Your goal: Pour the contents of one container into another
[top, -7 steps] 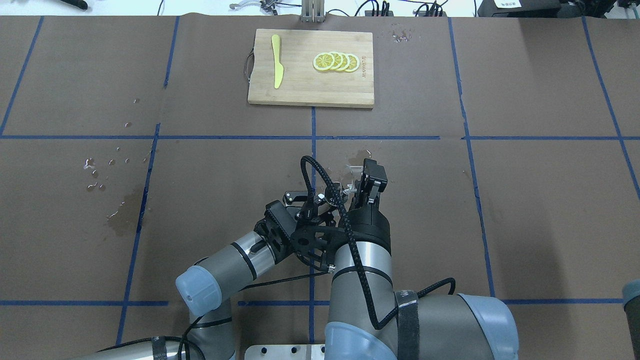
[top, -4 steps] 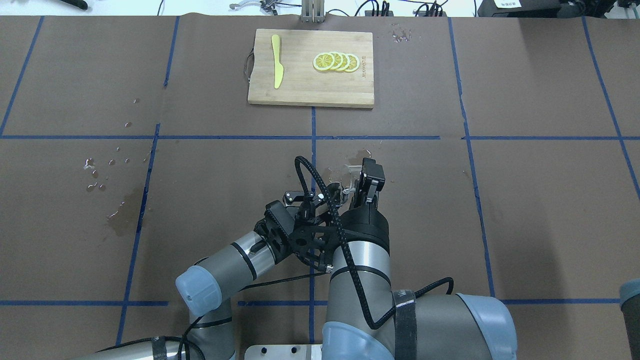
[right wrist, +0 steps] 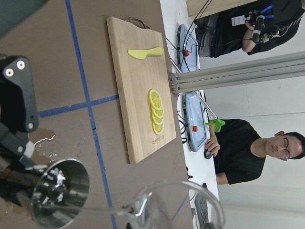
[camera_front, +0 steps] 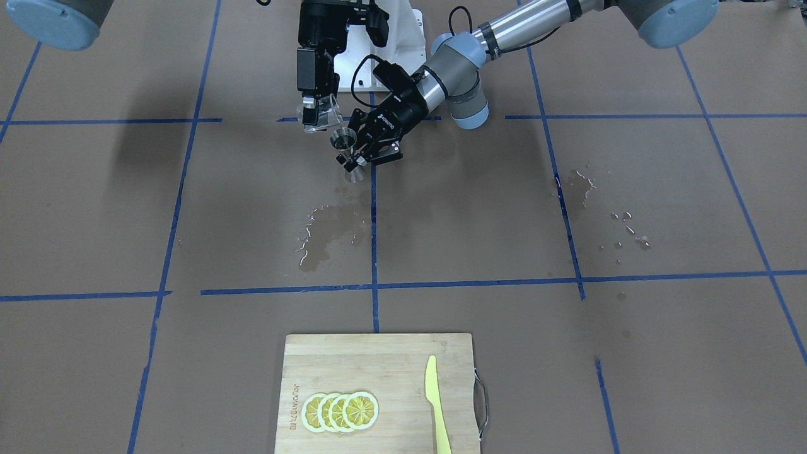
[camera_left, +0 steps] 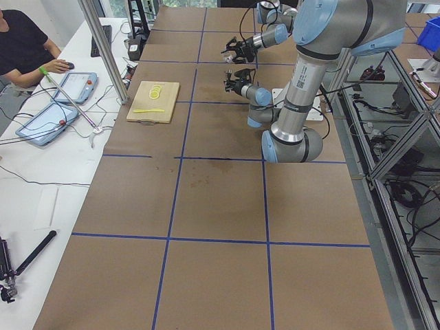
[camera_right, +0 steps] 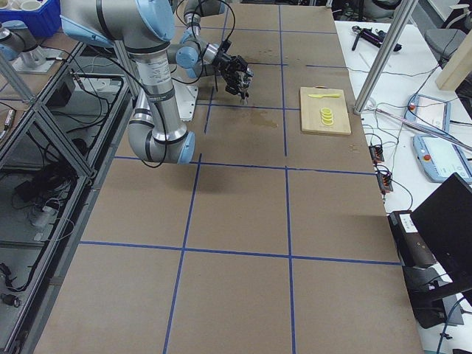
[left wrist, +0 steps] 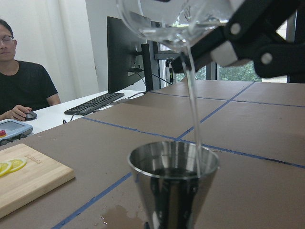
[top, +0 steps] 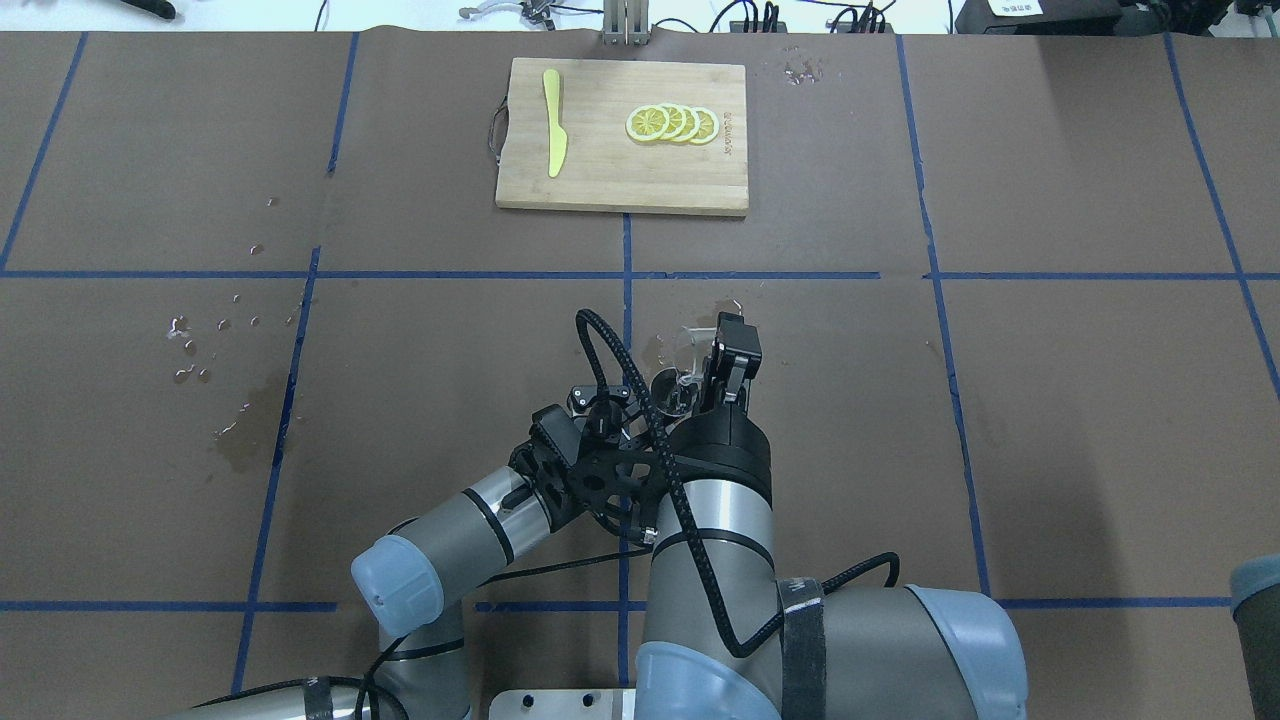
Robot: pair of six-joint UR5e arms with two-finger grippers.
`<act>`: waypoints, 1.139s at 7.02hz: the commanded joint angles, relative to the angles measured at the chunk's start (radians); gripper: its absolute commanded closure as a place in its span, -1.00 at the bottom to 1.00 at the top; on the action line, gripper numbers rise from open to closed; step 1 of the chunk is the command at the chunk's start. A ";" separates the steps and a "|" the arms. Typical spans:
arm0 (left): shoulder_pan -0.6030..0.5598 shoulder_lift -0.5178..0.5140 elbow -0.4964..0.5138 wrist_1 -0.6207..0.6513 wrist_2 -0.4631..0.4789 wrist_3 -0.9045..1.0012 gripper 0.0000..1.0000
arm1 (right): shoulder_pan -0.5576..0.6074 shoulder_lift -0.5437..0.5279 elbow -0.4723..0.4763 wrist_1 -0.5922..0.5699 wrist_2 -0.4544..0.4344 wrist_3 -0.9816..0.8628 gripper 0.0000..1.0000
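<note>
Right gripper [camera_front: 312, 116] is clamped shut on the glass [left wrist: 164, 21], holding it tipped over just above the metal cup [left wrist: 174, 183]. The glass is clear, and a thin stream of water [left wrist: 193, 109] is running off its lip straight down into the metal cup's mouth. Left gripper [camera_front: 353, 159] is closed around the metal cup's narrow waist, keeping it upright; it's shiny steel, flaring out at the top. A wet patch [camera_front: 328, 227] is sitting between the metal cup and the cutting board [camera_front: 378, 391].

The brown, blue-taped table [top: 1080, 420] carries a wooden cutting board [top: 600, 170] and several water puddles [camera_front: 328, 230].
</note>
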 commanded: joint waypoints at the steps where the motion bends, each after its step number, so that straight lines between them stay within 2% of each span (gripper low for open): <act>1: 0.002 0.005 -0.006 -0.003 0.000 0.001 1.00 | 0.005 0.001 -0.001 0.005 -0.004 0.002 0.82; 3: 0.002 0.005 -0.012 -0.003 0.000 0.001 1.00 | 0.009 0.001 0.002 0.016 -0.004 0.056 0.82; 5: -0.001 0.005 -0.021 -0.003 0.002 0.002 1.00 | 0.020 -0.045 0.011 0.242 0.001 0.229 0.84; 7: -0.024 0.011 -0.050 -0.004 0.002 0.007 1.00 | 0.025 -0.100 0.039 0.350 0.002 0.483 0.85; 8: -0.027 0.037 -0.085 -0.003 0.024 0.004 1.00 | 0.034 -0.139 0.066 0.361 0.002 0.610 0.85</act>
